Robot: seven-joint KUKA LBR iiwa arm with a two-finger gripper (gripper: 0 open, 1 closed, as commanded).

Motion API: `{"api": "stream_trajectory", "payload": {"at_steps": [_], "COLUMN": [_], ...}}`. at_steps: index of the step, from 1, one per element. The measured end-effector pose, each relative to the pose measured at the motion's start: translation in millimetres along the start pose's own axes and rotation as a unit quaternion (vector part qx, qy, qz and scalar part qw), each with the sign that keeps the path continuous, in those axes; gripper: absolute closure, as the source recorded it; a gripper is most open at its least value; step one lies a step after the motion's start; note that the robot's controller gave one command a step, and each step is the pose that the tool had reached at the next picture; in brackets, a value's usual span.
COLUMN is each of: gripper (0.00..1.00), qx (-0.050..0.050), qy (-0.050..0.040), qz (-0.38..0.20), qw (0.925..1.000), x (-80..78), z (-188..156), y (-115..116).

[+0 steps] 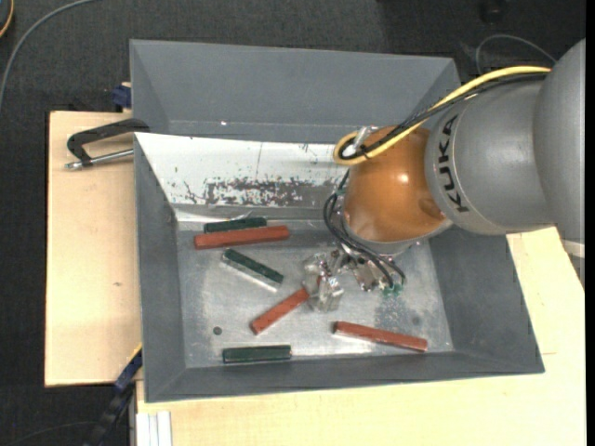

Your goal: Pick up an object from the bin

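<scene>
Grey metal bin (156, 277) holds six loose sticks, three red and three dark green, all lying flat on the floor and all but the far green one apart from the walls.

Gripper (323, 282) sits low over the floor, right of centre, below the orange wrist cover (390, 198). Its state, apart or together, cannot be told; nothing is seen clamped in it.

Middle red stick (279, 311) lies just beside the gripper. Its long axis runs diagonally, the lower-left end pointing toward the near wall and the upper-right end reaching the gripper's tip. Contact there cannot be confirmed.

Other items:
- Far red stick (242, 238), near the back wall, almost level across the view, with a green stick (235, 222) just beside it on the far side.
- Slanted green stick (253, 267), running upper left to lower right, between the two red ones.
- Right red stick (379, 336), near the front wall, dipping slightly to the right.
- Front green stick (256, 352), level, near the front wall.
</scene>
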State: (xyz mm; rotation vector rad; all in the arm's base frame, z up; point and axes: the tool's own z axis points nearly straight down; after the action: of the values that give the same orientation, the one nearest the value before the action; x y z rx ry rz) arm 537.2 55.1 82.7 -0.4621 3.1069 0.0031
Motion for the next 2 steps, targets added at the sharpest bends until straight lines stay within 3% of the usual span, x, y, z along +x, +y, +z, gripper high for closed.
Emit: {"api": "stream_trajectory", "payload": {"at_steps": [1, 2], "gripper": [0.00, 1.00], "qx": [0.000, 0.000], "qy": [0.0000, -0.0001], "qz": [0.000, 0.000], "qw": [1.0000, 1.0000], "x": [0.0, 0.0], "z": [0.0, 0.0], "y": [0.0, -0.1]}}
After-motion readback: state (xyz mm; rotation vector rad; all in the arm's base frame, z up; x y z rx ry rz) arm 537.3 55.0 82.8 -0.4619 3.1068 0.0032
